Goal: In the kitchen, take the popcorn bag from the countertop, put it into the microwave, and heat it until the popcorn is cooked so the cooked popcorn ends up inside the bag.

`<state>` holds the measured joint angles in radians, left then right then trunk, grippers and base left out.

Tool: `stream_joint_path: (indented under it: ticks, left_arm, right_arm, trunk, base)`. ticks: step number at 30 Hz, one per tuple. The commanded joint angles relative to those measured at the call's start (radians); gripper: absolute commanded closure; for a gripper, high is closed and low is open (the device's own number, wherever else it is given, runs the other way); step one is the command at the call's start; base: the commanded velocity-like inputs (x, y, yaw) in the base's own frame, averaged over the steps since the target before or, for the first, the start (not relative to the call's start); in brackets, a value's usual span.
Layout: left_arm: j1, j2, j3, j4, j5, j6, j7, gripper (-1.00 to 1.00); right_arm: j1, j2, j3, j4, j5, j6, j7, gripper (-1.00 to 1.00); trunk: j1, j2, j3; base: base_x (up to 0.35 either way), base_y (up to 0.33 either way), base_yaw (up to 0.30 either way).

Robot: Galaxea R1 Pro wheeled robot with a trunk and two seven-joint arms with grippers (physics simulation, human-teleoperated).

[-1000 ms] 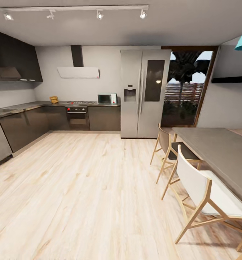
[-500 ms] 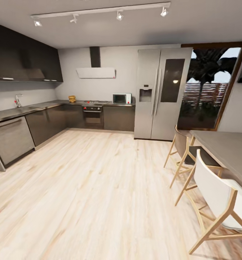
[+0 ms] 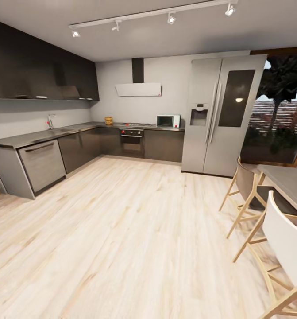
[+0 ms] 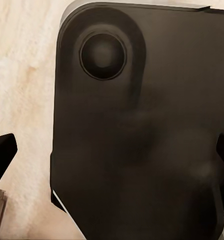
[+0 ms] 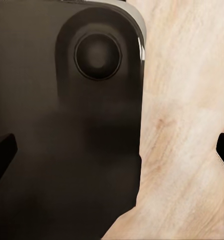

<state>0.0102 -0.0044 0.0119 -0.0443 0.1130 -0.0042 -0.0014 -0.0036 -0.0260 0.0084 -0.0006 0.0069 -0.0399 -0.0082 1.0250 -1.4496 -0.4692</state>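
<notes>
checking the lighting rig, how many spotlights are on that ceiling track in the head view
4 spotlights on the ceiling track: one at its left end, one next to it, one further right, and one near the right end. The track runs toward the picture's edge, so more may be hidden.

we note a pale wood-plank floor (image 3: pixel 121 230), matt with visible grain. the countertop (image 3: pixel 42 135) reads as smooth grey metal with a soft sheen, above dark glossy cabinet fronts (image 3: pixel 84 148). the fridge (image 3: pixel 221 115) is brushed steel with a dark glass panel. the chairs (image 3: pixel 254 199) have light wood frames. in the left wrist view, the robot's dark housing (image 4: pixel 142 140) looks smooth, matt plastic.
</notes>
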Motion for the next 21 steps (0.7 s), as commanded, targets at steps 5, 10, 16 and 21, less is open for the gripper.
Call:
stream_joint_path:
  ticks: [5, 10, 16, 21]
  left_arm:
    - [0.001, 0.0, 0.0, -0.002, 0.01, 0.0, 0.0, -1.0]
    - [0.001, 0.0, 0.0, -0.002, 0.01, -0.001, 0.0, -1.0]
    - [0.001, 0.0, -0.001, -0.002, 0.01, -0.002, 0.0, -1.0]
    - [0.001, 0.0, 0.0, -0.001, 0.011, -0.001, 0.0, -1.0]
  right_arm:
    - [0.0, 0.0, 0.001, 0.001, 0.003, -0.003, 0.0, -1.0]
    - [0.0, 0.0, 0.002, 0.001, 0.005, -0.002, 0.0, -1.0]
    - [-0.001, 0.001, 0.005, 0.001, 0.009, -0.001, 0.001, -1.0]
    - [-0.001, 0.0, 0.005, 0.001, 0.009, 0.0, 0.001, -1.0]
  trunk:
    - [0.0, 0.0, -0.001]
    - [0.0, 0.0, -0.001]
    - [0.0, 0.0, -0.001]
    - [0.0, 0.0, -0.001]
  base:
    - [0.0, 0.0, 0.234]
    - [0.0, 0.0, 0.043]
    - [0.0, 0.0, 0.001]
    - [0.173, 0.0, 0.0]
